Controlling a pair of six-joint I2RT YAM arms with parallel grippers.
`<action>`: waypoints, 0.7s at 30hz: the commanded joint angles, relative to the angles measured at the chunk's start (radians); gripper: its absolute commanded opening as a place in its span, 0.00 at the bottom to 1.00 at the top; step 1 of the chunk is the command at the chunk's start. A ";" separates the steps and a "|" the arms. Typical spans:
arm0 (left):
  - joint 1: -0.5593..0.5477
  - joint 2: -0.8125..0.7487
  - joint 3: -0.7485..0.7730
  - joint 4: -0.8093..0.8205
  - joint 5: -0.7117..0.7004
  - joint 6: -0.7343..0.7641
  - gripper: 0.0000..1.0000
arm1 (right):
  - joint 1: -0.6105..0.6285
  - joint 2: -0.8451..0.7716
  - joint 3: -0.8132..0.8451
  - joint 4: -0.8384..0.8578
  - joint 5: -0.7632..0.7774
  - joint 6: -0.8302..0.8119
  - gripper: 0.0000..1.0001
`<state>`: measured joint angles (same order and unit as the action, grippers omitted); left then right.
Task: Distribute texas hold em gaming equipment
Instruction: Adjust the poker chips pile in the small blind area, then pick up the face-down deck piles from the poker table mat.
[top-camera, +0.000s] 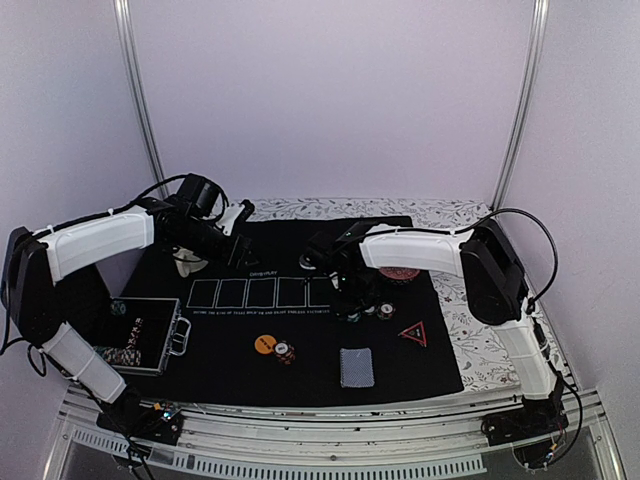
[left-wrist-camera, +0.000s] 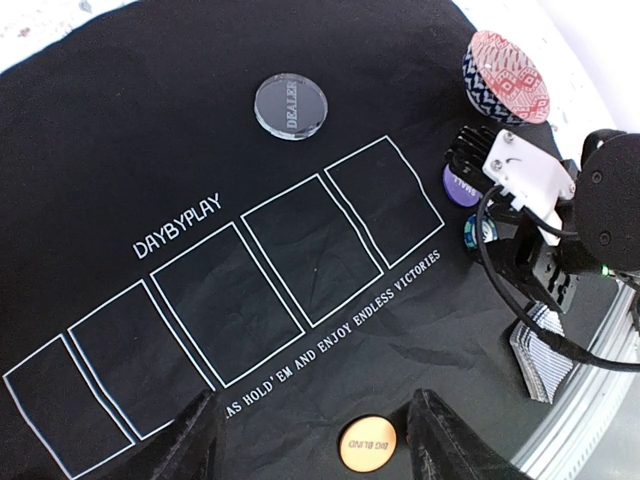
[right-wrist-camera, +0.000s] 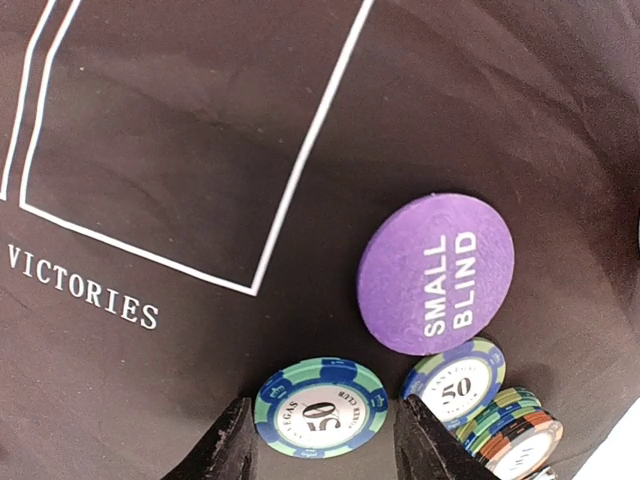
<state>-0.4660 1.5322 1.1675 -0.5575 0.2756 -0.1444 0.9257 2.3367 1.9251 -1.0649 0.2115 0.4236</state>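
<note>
1. Far left in the top view is a metal-framed case (top-camera: 150, 335). It is rectangular and lies open on the mat, with striped chips in its tray too small to read.
2. The left gripper (left-wrist-camera: 315, 412) has dark fingers spread wide. There is nothing between them, and they hang above the mat.
3. The mat (top-camera: 300, 385) is black cloth, faintly creased, with white print. Five card outlines (left-wrist-camera: 230, 280) form a row running left to right across it.
4. The dealer disc (left-wrist-camera: 290, 105) is round, clear-grey and glossy. It lies flat on the far side of the outlines.
5. The orange disc (top-camera: 264, 343) is round and matte, marked "BIG BLIND". It lies flat on the near side of the outlines, with a small chip stack (top-camera: 285, 352) just beside it on the right.
6. The card deck (top-camera: 356, 367) shows blue-grey patterned backs, face down near the mat's front edge. Its long axis runs near to far, slightly tilted.
7. The right gripper (right-wrist-camera: 323, 402) has its fingers partly open, straddling a green-and-blue "50" chip (right-wrist-camera: 320, 412) that lies flat on the mat. The fingers sit right at its rim, and I cannot tell whether they pinch it.
8. The purple disc (right-wrist-camera: 435, 272) is round with a grainy face, marked "SMALL BLIND". It lies just beyond a second chip (right-wrist-camera: 455, 383), which overlaps a short multicoloured stack (right-wrist-camera: 512, 432).
9. The triangle marker (top-camera: 414, 333) is black with a red edge and lies flat at the right of the mat. Its pointing direction is unclear.
10. The bowl (left-wrist-camera: 505, 75) is rounded with a red and blue pattern, on the mat's far right.
11. The room has a floral tablecloth (top-camera: 470, 345), pale lilac walls (top-camera: 330, 90) and two metal posts (top-camera: 140, 100).
</note>
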 joint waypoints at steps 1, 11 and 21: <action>0.015 0.007 -0.011 0.019 0.000 0.012 0.64 | -0.010 -0.044 -0.018 -0.029 0.029 0.013 0.49; 0.015 0.003 -0.012 0.018 -0.003 0.012 0.64 | -0.010 -0.054 -0.020 0.018 -0.076 -0.020 0.57; 0.015 0.005 -0.014 0.019 -0.005 0.013 0.64 | -0.009 -0.138 -0.036 0.018 -0.108 -0.007 0.60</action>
<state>-0.4652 1.5322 1.1648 -0.5575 0.2749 -0.1425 0.9157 2.3108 1.9060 -1.0573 0.1345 0.4122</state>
